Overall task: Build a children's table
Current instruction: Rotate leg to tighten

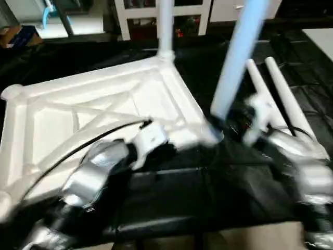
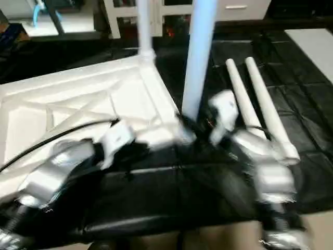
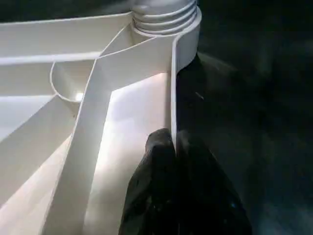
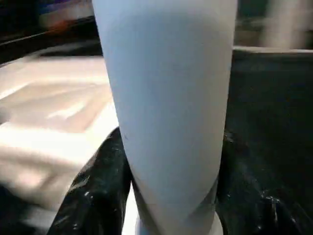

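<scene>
The white table top [image 1: 104, 104] lies underside up on a black mat, its X ribs showing. One white leg [image 1: 165, 26] stands in the far corner socket. A second leg [image 1: 239, 57] stands upright at the near right corner, and my right gripper [image 1: 223, 125] is shut on its lower end, one black finger [image 4: 98, 186] on each side of the tube [image 4: 166, 98]. My left gripper [image 3: 173, 137] is shut on the top's thin side rim [image 3: 173, 73], just short of the corner with the screwed-in leg [image 3: 164, 14]. Two loose legs [image 1: 281, 94] lie side by side to the right.
A black mat [image 1: 208, 192] covers the work surface, with bare room in front of the top. A white shelving unit [image 1: 130, 15] stands behind. A white slab [image 1: 320, 41] sits at the far right edge. A black cable [image 1: 78, 148] runs along my left forearm.
</scene>
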